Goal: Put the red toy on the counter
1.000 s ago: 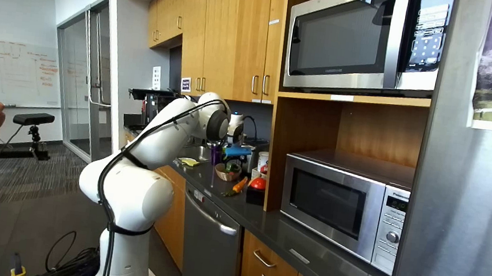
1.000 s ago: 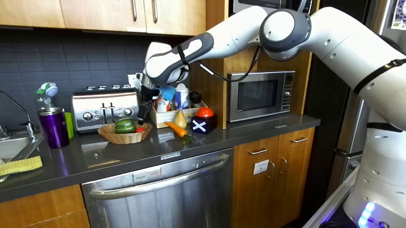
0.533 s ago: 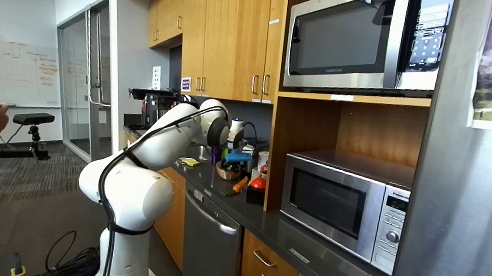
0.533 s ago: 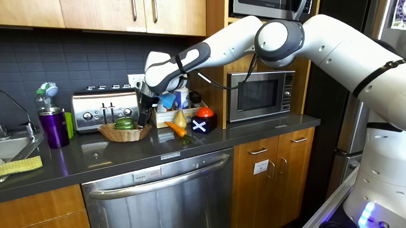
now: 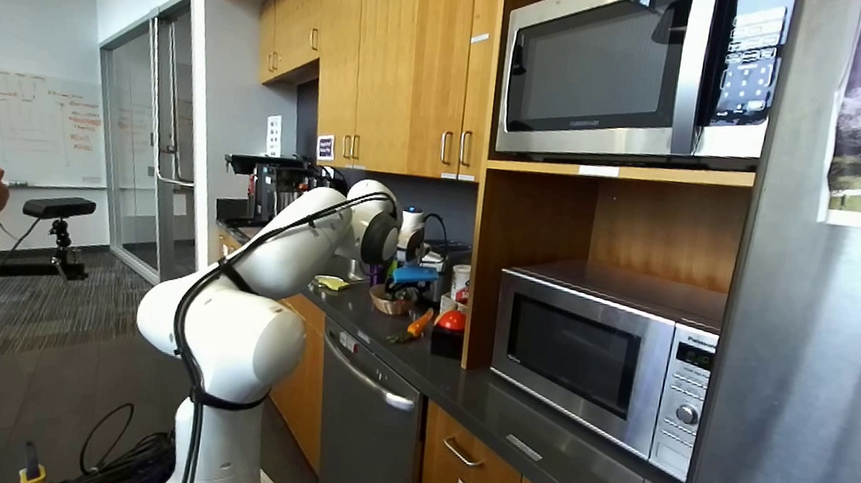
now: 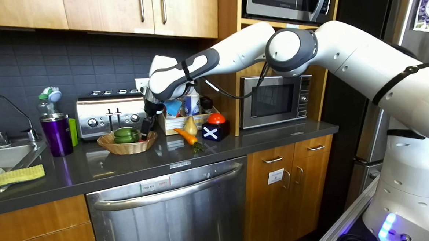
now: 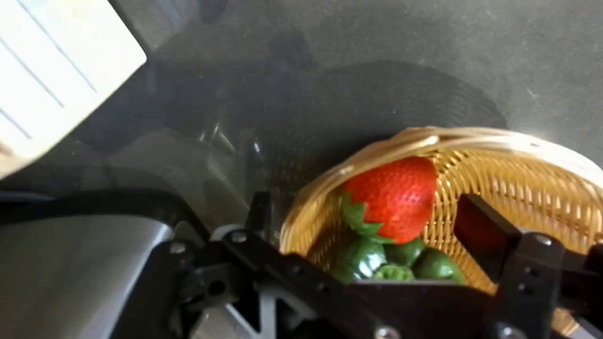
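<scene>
The red toy is a strawberry (image 7: pixel 398 197) with green leaves. It lies in the wicker basket (image 7: pixel 513 139) beside a green pepper (image 7: pixel 400 263). In an exterior view only a sliver of the strawberry (image 6: pixel 142 140) shows behind the gripper. My gripper (image 7: pixel 367 212) is open around it: one finger is outside the basket rim, the other inside. Nothing is held between the fingers. In an exterior view the gripper (image 6: pixel 145 130) reaches down into the right side of the basket (image 6: pixel 128 148). The counter (image 6: pixel 136 163) is dark grey and carries the basket.
A toaster (image 6: pixel 111 115) stands behind the basket. A wooden box (image 6: pixel 169 124) with jars, a pear (image 6: pixel 190 126), a carrot (image 6: pixel 186 136) and a black cube with a red dome (image 6: pixel 216 119) stand right. A purple tumbler (image 6: pixel 56 136) and sink (image 6: pixel 7 157) are left.
The arm has come down and the gripper has entered the basket. Over the last half second, gripper and basket have shifted a little to the left in both exterior views.
</scene>
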Available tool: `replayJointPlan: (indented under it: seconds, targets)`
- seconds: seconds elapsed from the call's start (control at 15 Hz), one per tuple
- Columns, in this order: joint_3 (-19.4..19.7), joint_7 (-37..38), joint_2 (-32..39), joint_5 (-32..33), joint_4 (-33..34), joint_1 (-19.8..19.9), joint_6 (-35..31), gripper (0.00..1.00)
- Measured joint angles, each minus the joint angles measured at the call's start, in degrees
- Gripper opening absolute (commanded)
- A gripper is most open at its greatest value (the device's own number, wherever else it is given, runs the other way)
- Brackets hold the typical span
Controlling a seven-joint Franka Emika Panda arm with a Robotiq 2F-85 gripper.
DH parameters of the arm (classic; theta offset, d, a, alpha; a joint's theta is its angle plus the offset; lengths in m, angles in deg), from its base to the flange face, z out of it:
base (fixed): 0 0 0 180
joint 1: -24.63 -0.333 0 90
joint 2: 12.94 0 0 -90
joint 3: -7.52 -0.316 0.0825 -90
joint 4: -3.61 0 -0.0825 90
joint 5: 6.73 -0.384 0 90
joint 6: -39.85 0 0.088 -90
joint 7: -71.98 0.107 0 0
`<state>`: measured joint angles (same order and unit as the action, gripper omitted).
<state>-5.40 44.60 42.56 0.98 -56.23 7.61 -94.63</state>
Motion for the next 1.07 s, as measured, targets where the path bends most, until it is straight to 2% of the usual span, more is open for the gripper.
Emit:
replayJointPlan:
  seconds: [0.47, 1.07]
  targets:
    - [1.05, 0.63, 0.01, 0.91, 2.01, -2.15, -0.02, 1.0]
    - [1.81, 1.04, 0.0, 0.91, 2.13, -2.63, 1.74, 1.0]
